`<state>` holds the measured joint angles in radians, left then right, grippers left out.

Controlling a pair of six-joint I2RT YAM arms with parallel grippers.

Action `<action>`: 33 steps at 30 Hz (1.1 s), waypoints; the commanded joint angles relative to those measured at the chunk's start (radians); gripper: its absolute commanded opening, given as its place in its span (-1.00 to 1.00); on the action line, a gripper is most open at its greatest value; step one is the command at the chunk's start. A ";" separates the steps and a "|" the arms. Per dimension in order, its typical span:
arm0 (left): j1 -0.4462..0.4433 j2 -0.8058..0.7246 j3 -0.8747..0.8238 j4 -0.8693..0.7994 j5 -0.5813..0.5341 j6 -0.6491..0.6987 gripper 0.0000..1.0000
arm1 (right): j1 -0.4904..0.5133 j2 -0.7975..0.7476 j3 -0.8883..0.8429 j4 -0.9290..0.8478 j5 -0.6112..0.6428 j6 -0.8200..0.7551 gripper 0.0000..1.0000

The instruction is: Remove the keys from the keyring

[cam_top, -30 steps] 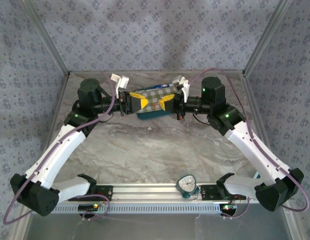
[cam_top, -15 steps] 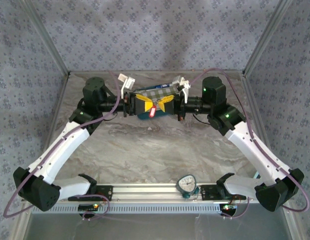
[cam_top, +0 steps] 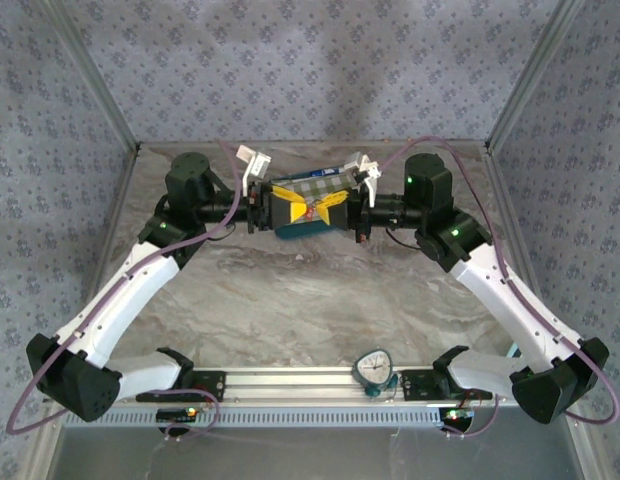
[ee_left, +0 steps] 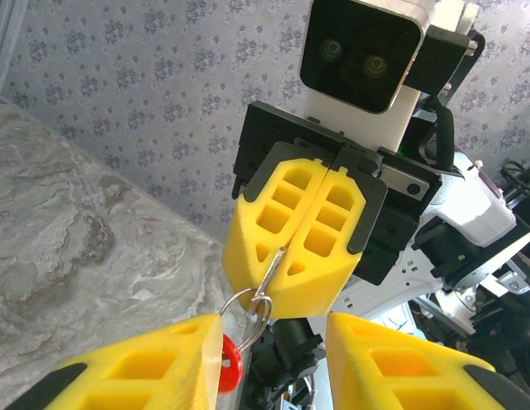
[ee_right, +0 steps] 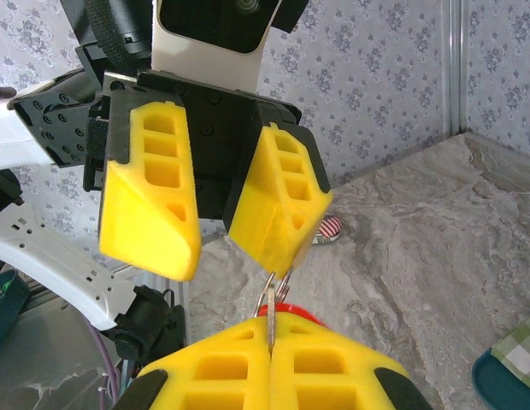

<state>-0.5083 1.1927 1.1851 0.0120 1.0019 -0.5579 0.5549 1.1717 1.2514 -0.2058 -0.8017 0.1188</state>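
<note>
My right gripper is shut on the blade of a silver key. It holds the key in the air above the back of the table. A wire keyring hangs from that key's head. A red-headed key is on the ring. My left gripper faces the right one and is open. The ring and the red key lie against the inner face of one of its fingers. The other finger stands well apart.
A teal tray with a checked cloth lies on the marble table under the grippers. A small red-and-white striped object rests on the table. A round timer sits on the front rail. Metal frame posts stand at both sides.
The left gripper moved slightly right, closer to the right gripper. The red key hung below them half a second ago and is now tucked between the yellow fingers.
</note>
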 commanded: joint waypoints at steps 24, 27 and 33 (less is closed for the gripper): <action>-0.008 -0.008 0.019 0.017 0.037 0.013 -0.24 | 0.025 -0.012 0.024 0.023 -0.047 -0.001 -1.00; -0.010 -0.008 0.019 0.017 0.039 0.013 -0.34 | 0.026 -0.012 0.022 0.024 -0.046 -0.001 -1.00; -0.018 -0.005 0.022 0.014 0.042 0.018 -0.40 | 0.028 -0.012 0.021 0.025 -0.042 -0.001 -1.00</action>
<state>-0.5175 1.1870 1.1854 0.0025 1.0103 -0.5583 0.5766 1.1637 1.2518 -0.2047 -0.8310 0.1192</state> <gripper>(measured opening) 0.311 0.051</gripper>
